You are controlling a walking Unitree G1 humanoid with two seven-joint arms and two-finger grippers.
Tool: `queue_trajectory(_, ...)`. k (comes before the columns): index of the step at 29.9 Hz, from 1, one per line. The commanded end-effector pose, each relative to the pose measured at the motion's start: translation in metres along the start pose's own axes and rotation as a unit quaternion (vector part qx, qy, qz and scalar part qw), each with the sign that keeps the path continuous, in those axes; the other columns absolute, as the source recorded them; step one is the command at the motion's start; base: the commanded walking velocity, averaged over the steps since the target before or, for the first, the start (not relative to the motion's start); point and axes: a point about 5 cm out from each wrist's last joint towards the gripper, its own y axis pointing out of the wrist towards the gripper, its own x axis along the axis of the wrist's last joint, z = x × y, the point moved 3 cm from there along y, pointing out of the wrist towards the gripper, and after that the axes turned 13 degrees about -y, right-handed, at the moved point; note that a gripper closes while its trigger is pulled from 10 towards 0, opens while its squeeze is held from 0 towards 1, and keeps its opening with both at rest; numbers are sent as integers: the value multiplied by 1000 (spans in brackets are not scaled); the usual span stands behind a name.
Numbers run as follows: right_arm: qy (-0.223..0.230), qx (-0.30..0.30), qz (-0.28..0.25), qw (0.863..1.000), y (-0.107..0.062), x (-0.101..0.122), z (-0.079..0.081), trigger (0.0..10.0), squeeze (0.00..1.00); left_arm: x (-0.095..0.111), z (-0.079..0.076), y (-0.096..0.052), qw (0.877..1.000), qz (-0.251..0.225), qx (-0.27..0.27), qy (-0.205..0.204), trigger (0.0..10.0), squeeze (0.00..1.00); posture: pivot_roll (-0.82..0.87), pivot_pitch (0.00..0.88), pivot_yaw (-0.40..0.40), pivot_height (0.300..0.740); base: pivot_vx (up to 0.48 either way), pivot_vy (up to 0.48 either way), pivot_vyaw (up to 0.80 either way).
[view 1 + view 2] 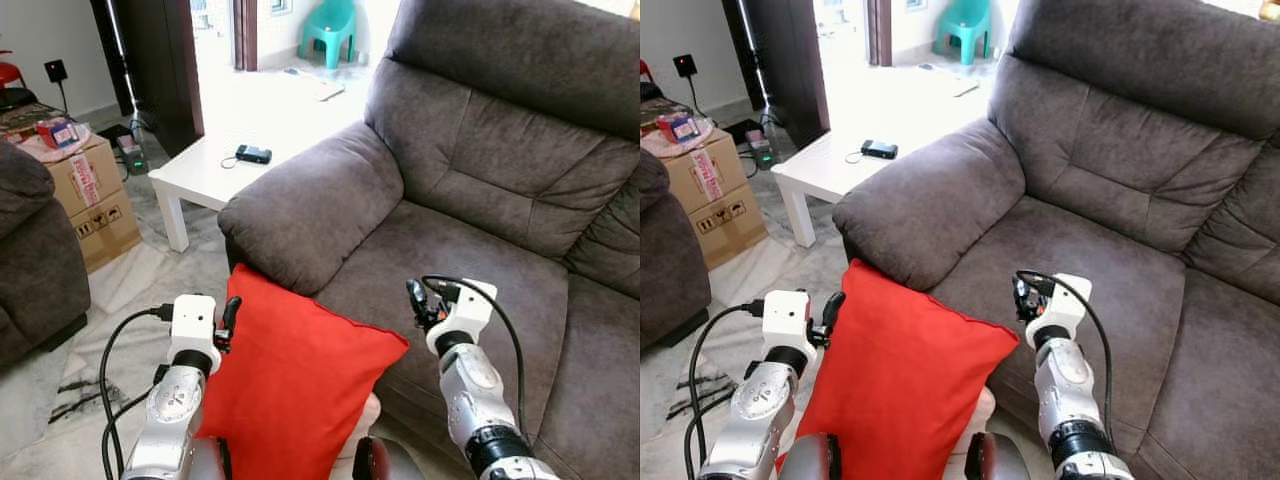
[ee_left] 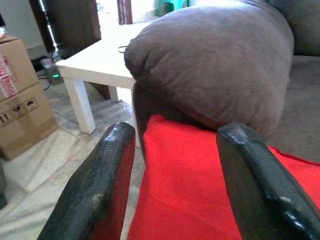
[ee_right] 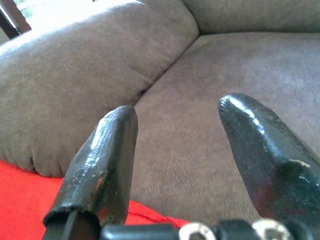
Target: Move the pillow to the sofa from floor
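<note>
Grey sofa [image 1: 480, 190] sits ahead of both grippers, armrest [image 1: 300, 215] just beyond the left one. Red pillow [image 1: 290, 390] stands tilted between the 2 arms, top corner against the armrest, right corner over the seat front edge; its lower part is hidden, so can't tell if it's on the floor. Left gripper [image 2: 175, 170] is at the pillow's upper left edge, fingers spread wide, pillow showing between them, contact unclear. Right gripper [image 3: 192, 155] is just past the pillow's right corner, above the seat cushion, fingers wide apart, nothing held. White table [image 1: 215, 165] is ahead of the left gripper, cardboard boxes ahead and to its left.
</note>
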Motion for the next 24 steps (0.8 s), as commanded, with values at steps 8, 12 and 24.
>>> queue_trajectory(8, 56, 5, 54, 997, 8, -8, 5, 10000, 1000, -5, -5, -3, 1000, 14, 2, -21, 10000, 0, 91, 0, -161, 599, 0, 0, 0)
queue_trajectory(12, 70, 15, 63, 995, 10, -8, 9, 10000, 1000, -5, -7, -3, 1000, 12, 3, -23, 10000, 0, 103, 0, -176, 599, 0, 0, 0)
queue_trajectory(24, 95, 20, 115, 989, 15, -14, 16, 10000, 1000, -4, 8, -25, 997, 4, 60, -45, 10000, 0, 153, 13, -226, 599, 0, 0, 0)
